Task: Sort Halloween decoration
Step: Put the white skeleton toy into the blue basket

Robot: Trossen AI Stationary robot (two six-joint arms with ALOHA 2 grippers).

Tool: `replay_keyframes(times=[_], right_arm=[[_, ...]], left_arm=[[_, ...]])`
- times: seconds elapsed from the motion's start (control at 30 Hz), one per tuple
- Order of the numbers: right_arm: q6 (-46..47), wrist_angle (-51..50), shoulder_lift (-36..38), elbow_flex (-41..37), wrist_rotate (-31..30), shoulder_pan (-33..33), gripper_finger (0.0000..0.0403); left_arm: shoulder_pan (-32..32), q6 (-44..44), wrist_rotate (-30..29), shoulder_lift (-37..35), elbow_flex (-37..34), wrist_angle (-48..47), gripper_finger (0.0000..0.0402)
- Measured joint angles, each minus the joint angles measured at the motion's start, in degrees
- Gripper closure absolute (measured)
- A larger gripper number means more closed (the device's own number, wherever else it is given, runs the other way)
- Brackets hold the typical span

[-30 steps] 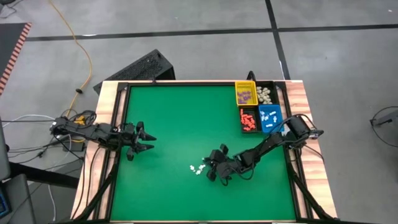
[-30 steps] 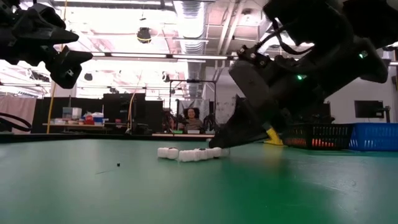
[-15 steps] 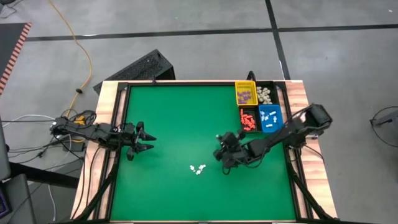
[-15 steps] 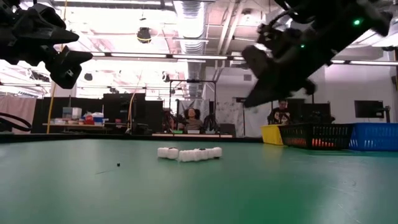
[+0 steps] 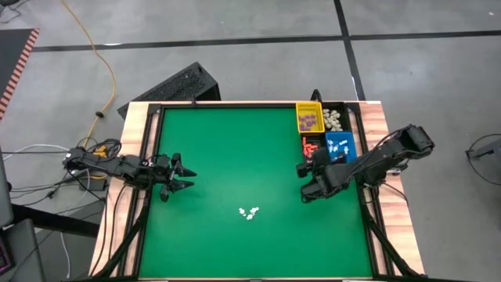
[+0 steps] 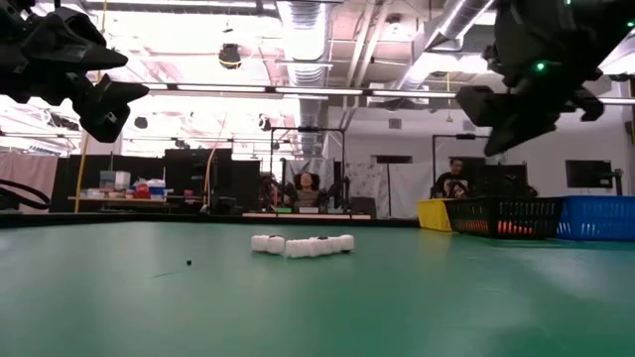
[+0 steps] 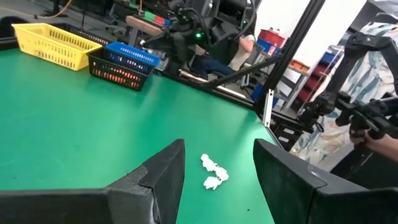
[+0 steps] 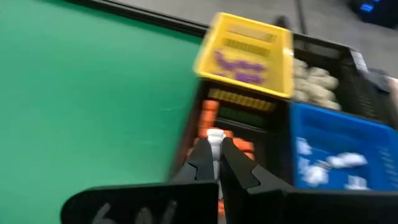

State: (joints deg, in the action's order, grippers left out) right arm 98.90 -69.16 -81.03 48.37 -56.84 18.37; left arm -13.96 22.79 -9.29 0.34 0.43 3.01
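Right wrist view: white trinket (image 8: 215, 138) between fingers (image 8: 200, 163)

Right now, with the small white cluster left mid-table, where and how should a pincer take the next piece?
Take an end piece of the white cluster, probably the one at its edge nearest the bins, coming straight down from above. The pieces lie flat on the green table in a small bent cluster, so an outer one likely lifts without disturbing the rest.

Floor: grey concrete (image 5: 235, 47), dark seams | Cable: yellow (image 5: 100, 70), 10 o'clock | Ceiling: strip lights (image 6: 298, 91), ducting (image 6: 303, 25)
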Motion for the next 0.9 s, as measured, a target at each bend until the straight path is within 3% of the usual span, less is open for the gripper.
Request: replay_keyframes(times=[0.17,0.33,0.67,0.9], right_arm=[[12.7,-10.4,-0.3,-0.4,4.2,-4.7,0.0386],[18.9,-12.1,-0.3,-2.3,7.1,-10.6,0.0386],[19.1,-10.3,-0.3,-6.9,9.8,-19.8,0.0379],[15.4,-7.4,-0.3,-8.4,10.3,-21.9,0.0310]], left_arm=[[0.0,0.4,-0.6,0.0,0.0,0.2,0.0221],[0.0,0.4,-0.6,0.0,0.0,0.2,0.0221],[0.0,0.4,-0.6,0.0,0.0,0.2,0.0221],[0.0,-0.6,-0.6,0.0,0.0,0.2,0.0221]])
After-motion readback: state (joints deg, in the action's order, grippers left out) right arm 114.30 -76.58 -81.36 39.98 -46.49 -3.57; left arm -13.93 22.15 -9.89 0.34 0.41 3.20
